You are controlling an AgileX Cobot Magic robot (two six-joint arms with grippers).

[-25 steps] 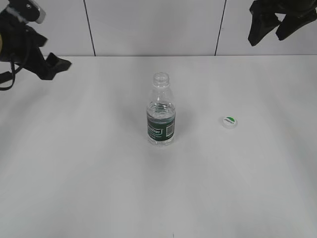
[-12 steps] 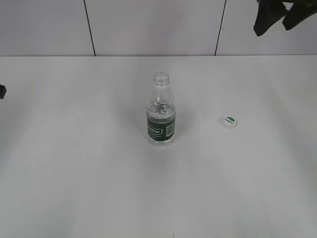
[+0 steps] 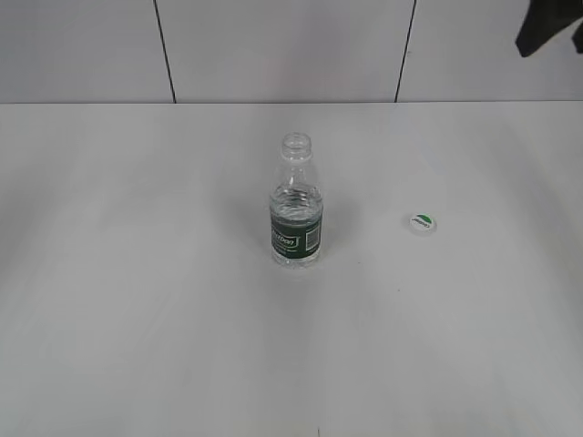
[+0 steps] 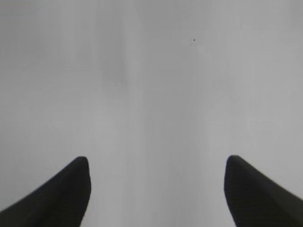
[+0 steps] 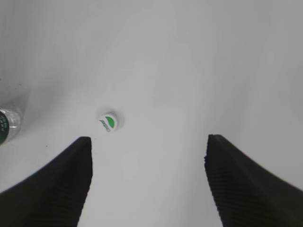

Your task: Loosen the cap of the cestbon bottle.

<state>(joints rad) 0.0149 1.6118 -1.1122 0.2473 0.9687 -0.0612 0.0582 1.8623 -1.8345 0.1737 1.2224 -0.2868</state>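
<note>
Bottle: one cestbon bottle (image 3: 296, 212), standing upright near the middle of the white worktop (image 3: 164, 319), its mouth open with no cap on it. A dark green label band wraps its lower half, and a little water shows inside. In the right wrist view only its edge shows, at the far left (image 5: 8, 124).
Cap: one cap (image 3: 421, 222), white with a green mark on top, lying flat on the worktop to the right of the bottle and well apart from it. From the right wrist camera it sits on bare surface (image 5: 108, 122), between the bottle's edge and the near finger.
Left gripper: one, seen only from its own wrist camera (image 4: 156, 189); its two dark fingers (image 4: 61, 194) are spread wide with nothing between them, above plain worktop.
Right gripper: one (image 5: 147, 179); its two dark fingers (image 5: 246, 189) are set wide apart and hold nothing. In the exterior view a dark piece of it shows at the top right corner (image 3: 547, 27), high above the worktop and away from both bottle and cap.
Wall: pale panels with two dark seams (image 3: 164, 50) behind the worktop.
</note>
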